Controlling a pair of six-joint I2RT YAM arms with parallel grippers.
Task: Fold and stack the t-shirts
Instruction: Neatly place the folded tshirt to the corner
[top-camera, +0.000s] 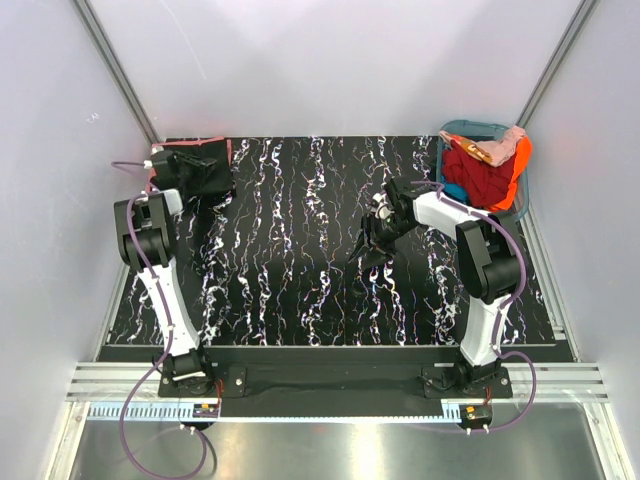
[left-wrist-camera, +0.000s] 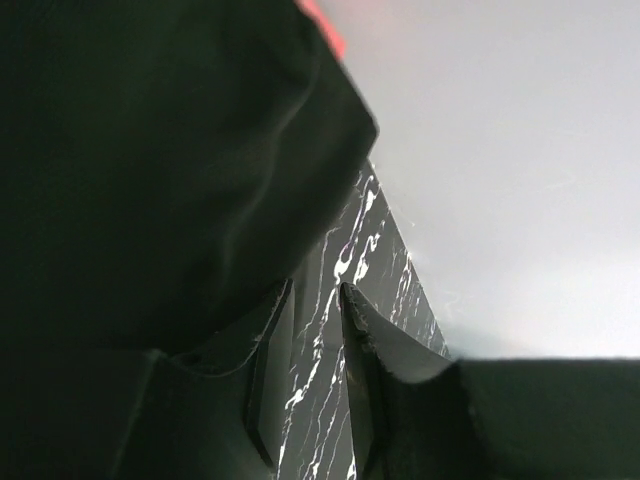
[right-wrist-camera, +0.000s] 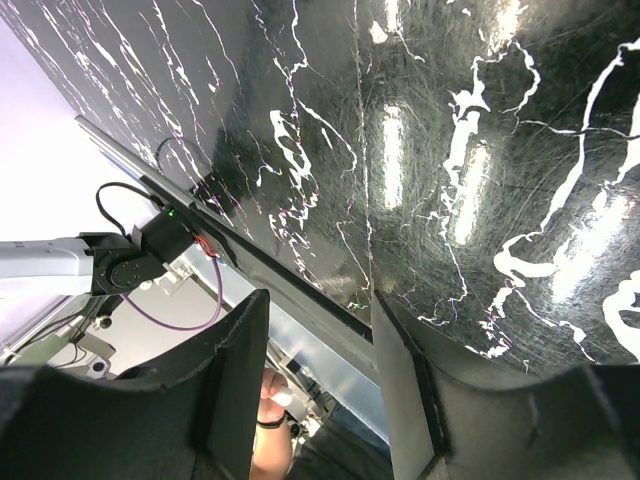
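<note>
A folded black t-shirt (top-camera: 192, 168) lies at the table's far left corner. A thin coral-pink t-shirt edge (top-camera: 216, 141) shows from under it along its far and right sides. My left gripper (top-camera: 192, 200) sits at the black shirt's near edge. In the left wrist view the black cloth (left-wrist-camera: 150, 150) fills the upper left, with a pink sliver (left-wrist-camera: 322, 18) at the top. The left gripper (left-wrist-camera: 315, 287) stands narrowly open, with only table between its fingers. My right gripper (top-camera: 362, 243) hovers over the table's middle right. It (right-wrist-camera: 320, 295) is open and empty.
A teal basket (top-camera: 480, 129) at the far right corner holds red (top-camera: 475, 175), orange (top-camera: 517, 165) and pale pink cloth. Grey walls close in the table on three sides. The black marbled tabletop (top-camera: 300, 260) lies between the arms.
</note>
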